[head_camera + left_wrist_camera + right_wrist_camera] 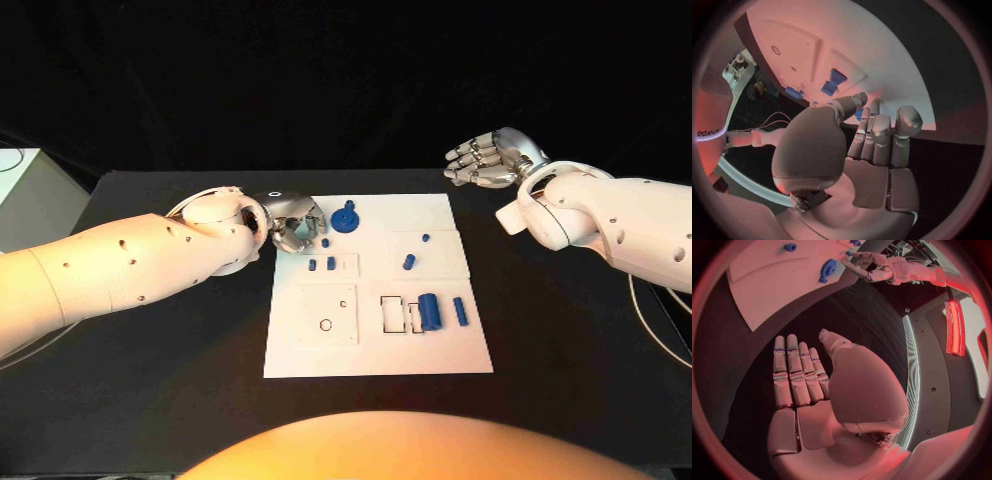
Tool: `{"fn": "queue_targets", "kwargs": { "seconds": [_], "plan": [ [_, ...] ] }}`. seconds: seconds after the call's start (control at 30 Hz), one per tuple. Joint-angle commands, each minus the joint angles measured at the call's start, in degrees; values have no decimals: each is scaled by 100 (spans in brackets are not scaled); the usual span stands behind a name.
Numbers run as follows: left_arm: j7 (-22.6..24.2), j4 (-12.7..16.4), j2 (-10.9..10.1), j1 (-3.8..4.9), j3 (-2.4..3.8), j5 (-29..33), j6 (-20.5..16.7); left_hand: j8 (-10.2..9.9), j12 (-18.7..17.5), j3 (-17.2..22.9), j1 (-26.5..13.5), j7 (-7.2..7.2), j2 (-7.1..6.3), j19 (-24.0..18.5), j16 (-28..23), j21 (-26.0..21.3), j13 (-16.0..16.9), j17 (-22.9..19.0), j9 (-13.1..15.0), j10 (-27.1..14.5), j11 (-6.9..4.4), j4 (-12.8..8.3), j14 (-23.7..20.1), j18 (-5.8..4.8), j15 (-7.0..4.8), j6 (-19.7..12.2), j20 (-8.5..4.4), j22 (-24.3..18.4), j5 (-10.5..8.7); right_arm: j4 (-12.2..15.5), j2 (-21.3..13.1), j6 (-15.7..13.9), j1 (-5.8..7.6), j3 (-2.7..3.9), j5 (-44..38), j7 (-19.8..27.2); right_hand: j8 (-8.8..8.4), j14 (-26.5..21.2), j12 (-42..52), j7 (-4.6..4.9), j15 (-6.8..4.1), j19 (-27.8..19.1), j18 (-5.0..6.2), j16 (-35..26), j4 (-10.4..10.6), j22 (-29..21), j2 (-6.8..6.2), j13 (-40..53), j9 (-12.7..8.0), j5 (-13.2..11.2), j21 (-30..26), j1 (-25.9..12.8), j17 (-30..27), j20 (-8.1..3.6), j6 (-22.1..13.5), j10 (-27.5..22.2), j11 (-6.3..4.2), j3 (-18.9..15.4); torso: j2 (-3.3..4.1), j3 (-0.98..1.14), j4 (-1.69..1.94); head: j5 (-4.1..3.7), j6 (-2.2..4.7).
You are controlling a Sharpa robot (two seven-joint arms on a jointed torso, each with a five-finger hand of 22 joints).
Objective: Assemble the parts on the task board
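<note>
A black desk (159, 350) is seen across the middle and lower frame; a white task board (375, 340) is laid flat at its centre; small blue parts (430, 311) are carried on the board.

Robotics lab test bench.
A black table (173, 400) stands against black backdrop curtains (289, 80), holding a white task board (378, 355) with small blue parts (430, 311), with cables (773, 120) nearby.

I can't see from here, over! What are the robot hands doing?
Left robot hand over board's corner, empty. Right robot hand off board, open. Blue parts loose. Nothing blocking.
</note>
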Motion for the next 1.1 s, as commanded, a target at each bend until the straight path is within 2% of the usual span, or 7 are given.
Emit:
{"fn": "queue_targets", "kwargs": {
  "seconds": [0.03,0.1,0.2,0.3,0.53,0.77,1.1],
  "plan": [
    [-12,-13,-104,2,76,732,-242,79,54,69,109,105,58,-67,-104,-44,30,-204,11,30,-28,-13,-121,68,-30,102,-3,-31,7,62,-55,435,-6,0,-1074,-128,148,556,126,-103,-227,492,84,287,-110,134,-49,19,49,-79,315,98,233,-253,349,483,-186,338,-4,5,-3,-78,0],
    [32,-14,-198,2,143,1287,-318,156,197,125,141,229,80,-486,-478,-472,85,-854,14,40,-47,-39,-482,193,-60,196,-42,-467,6,108,-98,516,-11,0,-1551,-191,173,960,166,-167,-382,834,77,519,-220,306,-71,41,56,-94,629,124,419,-443,464,790,-287,384,-4,5,-5,-136,0],
    [182,17,-378,3,243,2376,-403,232,377,43,54,258,53,-701,-690,-740,154,-1159,15,38,-62,0,-612,252,-67,215,-50,-715,5,196,-175,617,-28,0,-2514,-320,182,1606,100,-281,-578,1226,55,949,-417,720,-65,56,46,-82,1272,132,793,-734,665,1167,-423,357,-9,6,-10,-188,0],
    [427,89,-545,5,295,3317,-397,325,523,-36,0,275,61,-1247,-1177,-1426,202,-1889,17,-30,-43,39,-1034,399,-55,231,-41,-1353,9,285,-236,660,-49,0,-3389,-464,134,1896,-60,-335,-665,1240,31,1366,-538,1176,-78,66,13,-93,1870,73,1210,-867,812,1372,-506,384,-12,10,-10,-232,0],
    [1273,299,-871,3,339,5238,121,431,702,-284,-148,312,160,-1419,-1435,-1931,239,-2028,2,-126,-6,219,-1123,442,-8,187,6,-1762,3,652,-396,699,-143,-2,-5105,-994,-12,2024,-390,-395,-723,1118,53,2509,-506,1926,-218,137,-24,-223,2746,-201,2159,-897,903,1553,-568,637,-8,-22,16,-346,0],
    [1765,541,-1071,-17,346,6409,501,480,761,-548,-258,304,122,-1389,-1449,-2098,247,-2030,-1,-175,-1,351,-1147,443,9,142,31,-1890,2,1033,-430,691,-246,-10,-5928,-1411,-112,2105,-449,-404,-693,1544,-53,3883,-282,2864,-470,115,-1,-330,3592,-411,3227,-866,786,1323,-529,836,-7,-8,0,-362,0],
    [1928,736,-1156,-40,347,6945,609,504,797,-587,-218,297,148,-1319,-1439,-2090,256,-2024,1,-155,-12,354,-1141,439,1,144,24,-1886,5,1183,-296,777,-333,-38,-6300,-1721,-131,2199,-453,-402,-675,2111,-289,5516,-155,4457,-592,103,97,-336,4931,-420,4624,-858,735,1218,-509,1021,-2,-24,14,-386,19]
  ]
}}
